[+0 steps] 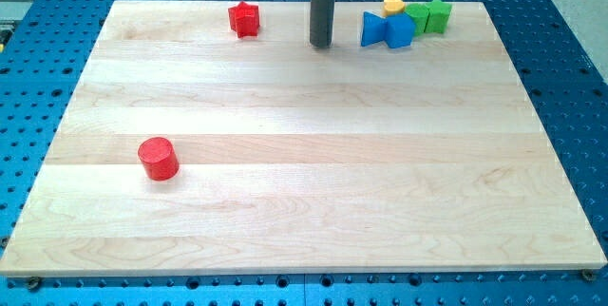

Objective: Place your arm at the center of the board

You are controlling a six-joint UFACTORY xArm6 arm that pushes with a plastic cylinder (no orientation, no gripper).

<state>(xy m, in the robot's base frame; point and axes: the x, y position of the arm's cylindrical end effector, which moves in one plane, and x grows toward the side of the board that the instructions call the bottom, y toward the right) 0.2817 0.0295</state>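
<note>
Now my tip [321,45] is seen near the worktop's [304,201] top edge, betw. red star block [244,19] and blue block [388,30], touching neither. No end effector fitted; nothing needs gripping, rod likely stiff.

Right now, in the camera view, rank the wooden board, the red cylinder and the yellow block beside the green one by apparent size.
1. Wooden board
2. Red cylinder, though it is nearer the camera
3. Yellow block

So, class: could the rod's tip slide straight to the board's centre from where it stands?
Probably yes: my tip is near the view's top edge, and no block lies between it and the board centre.
</note>
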